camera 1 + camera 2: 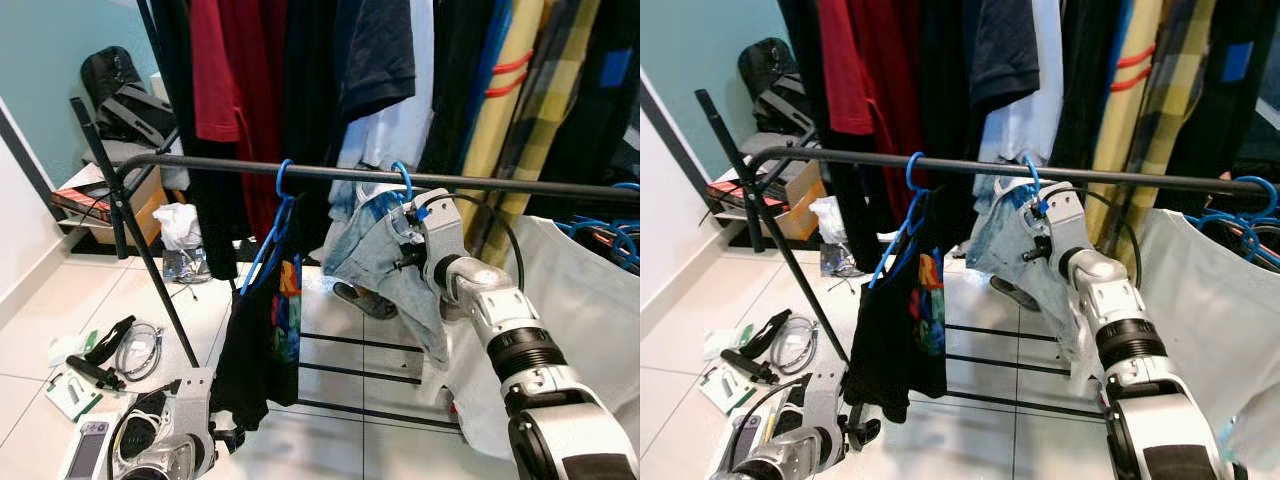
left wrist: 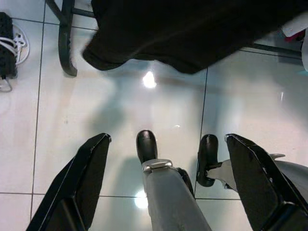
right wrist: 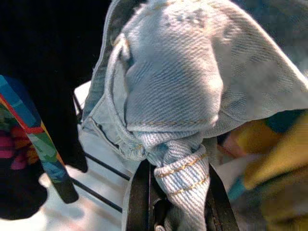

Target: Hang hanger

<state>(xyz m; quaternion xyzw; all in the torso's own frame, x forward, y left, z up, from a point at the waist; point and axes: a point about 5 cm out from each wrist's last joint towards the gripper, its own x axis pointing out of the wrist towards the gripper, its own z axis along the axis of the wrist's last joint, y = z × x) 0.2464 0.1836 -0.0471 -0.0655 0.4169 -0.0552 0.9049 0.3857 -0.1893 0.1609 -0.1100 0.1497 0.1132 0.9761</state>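
Right gripper (image 1: 412, 222) was raised to the black rail (image 1: 520, 184) of the clothes rack, just under it. Its jaws were clamped on a fold of pale denim garment (image 3: 192, 91); the right wrist view showed the cloth bunched between the two black fingers (image 3: 140, 197). That denim hung from a blue hanger (image 1: 404, 180), whose hook was already over the rail, near the rail's middle. Denim draped down beside the silver right forearm.

A second blue hanger (image 1: 281, 185) sat hooked on the same rail, toward its left end, well apart from the first. It carried a black t-shirt (image 1: 262, 340) with a multicoloured print (stripes visible in the right wrist view too).

Left gripper (image 2: 163, 173) hung low near the floor, jaws spread wide and empty, pointing at white tiles (image 2: 144, 110). The hem of the black t-shirt (image 2: 192, 33) was above it in that view, not touched.

Behind the rail: a dense row of hanging clothes, including a red garment (image 1: 225, 70) and a yellow plaid one (image 1: 520, 90). More blue hangers (image 1: 605, 235) hung with a white garment at the rack's right end. On the floor at left: cables (image 1: 140, 350), a black strap, small packets, a clear plastic bag (image 1: 182, 235). A dark backpack (image 1: 125, 95) sat on a low shelf by the teal wall.
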